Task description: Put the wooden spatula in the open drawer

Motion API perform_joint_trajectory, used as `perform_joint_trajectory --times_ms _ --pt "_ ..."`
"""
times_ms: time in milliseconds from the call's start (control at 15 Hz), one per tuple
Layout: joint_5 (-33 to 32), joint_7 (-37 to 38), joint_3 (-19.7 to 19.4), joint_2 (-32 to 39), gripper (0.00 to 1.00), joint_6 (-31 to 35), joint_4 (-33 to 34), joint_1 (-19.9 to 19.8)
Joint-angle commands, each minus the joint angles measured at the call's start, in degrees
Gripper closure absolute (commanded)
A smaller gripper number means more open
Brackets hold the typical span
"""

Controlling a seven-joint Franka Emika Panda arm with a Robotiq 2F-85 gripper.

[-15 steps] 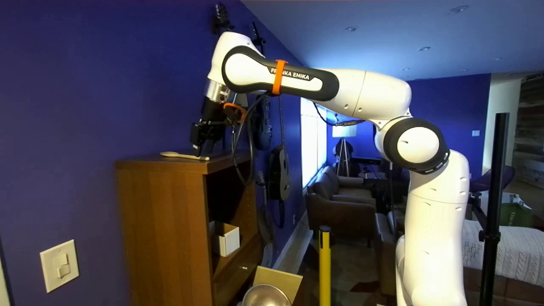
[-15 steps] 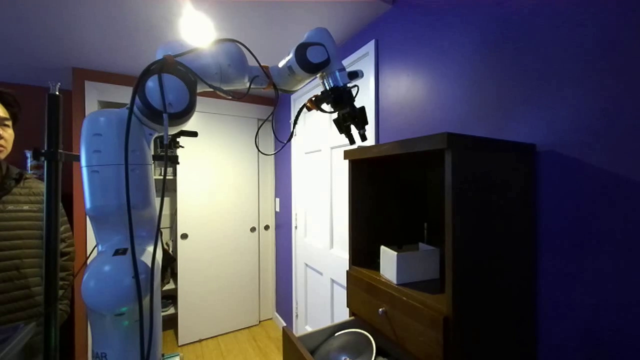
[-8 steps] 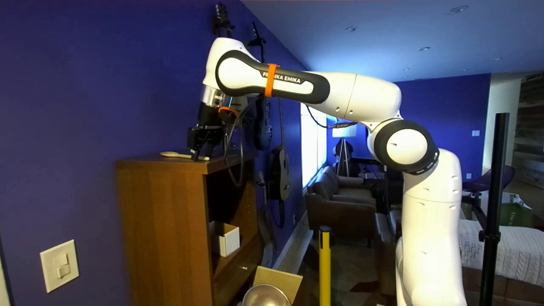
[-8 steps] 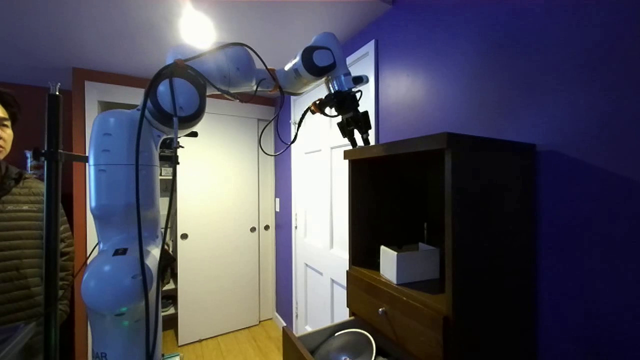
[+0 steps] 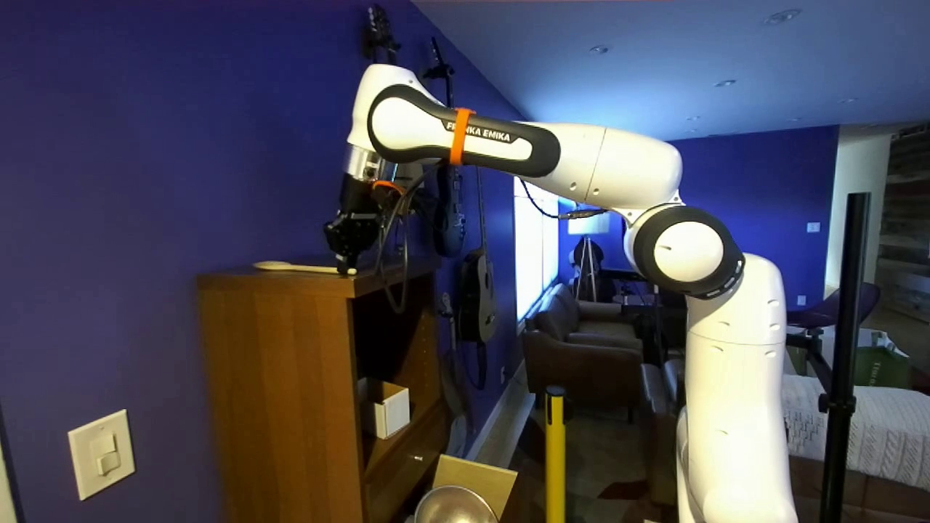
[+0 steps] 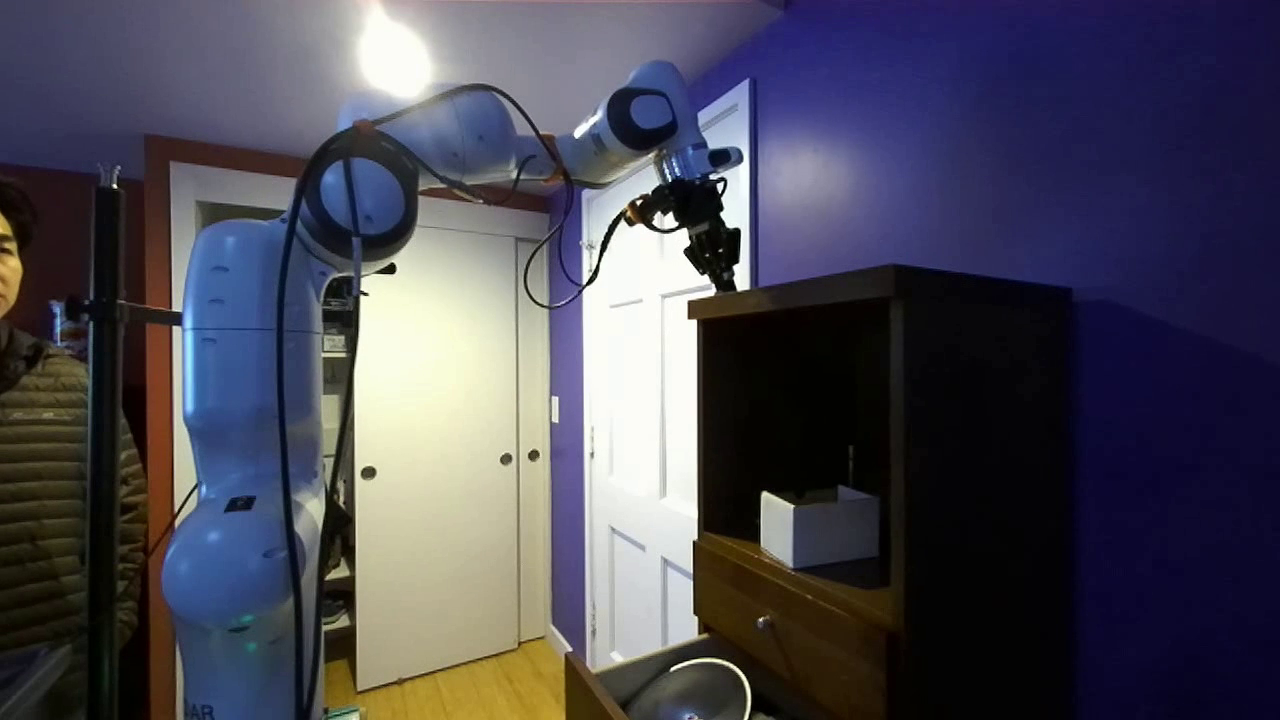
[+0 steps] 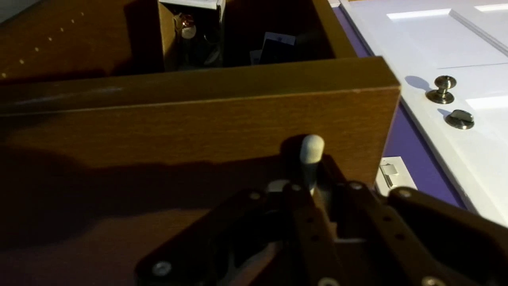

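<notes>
The pale wooden spatula (image 5: 305, 268) lies along the top of the brown cabinet (image 5: 283, 392), its rounded handle end near the front edge. My gripper (image 5: 346, 267) has come down at that end, jaws shut around the handle. In the wrist view the handle tip (image 7: 312, 149) pokes out between the dark fingers of the gripper (image 7: 309, 174). In an exterior view the gripper (image 6: 725, 282) touches down at the cabinet top's far corner; the spatula is hidden there. Low on the cabinet, the open drawer (image 6: 592, 690) is pulled out, showing its tan wall (image 5: 488, 472) in an exterior view.
A round metal bowl or lid (image 5: 454, 506) sits in the drawer. The upper cubby holds a white box (image 6: 818, 528). A shut drawer with a knob (image 6: 765, 622) lies between them. The blue wall (image 5: 145, 218) is close behind, and a yellow post (image 5: 555, 450) stands out front.
My gripper has lowered onto the cabinet top and its jaws have come together on the handle. The spatula has shifted slightly, its blade end farther from the front edge.
</notes>
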Motion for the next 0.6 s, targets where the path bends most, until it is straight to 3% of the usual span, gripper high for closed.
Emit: perform_joint_trajectory --times_ms 0,200,533 --pt "-0.71 1.29 -0.13 1.21 0.98 -2.05 2.64 -0.06" --pt "0.31 -3.66 -0.71 -1.09 0.97 3.76 0.34 -0.48" --pt "5.25 -20.2 -2.35 -6.96 0.97 12.94 -5.18 -0.86"
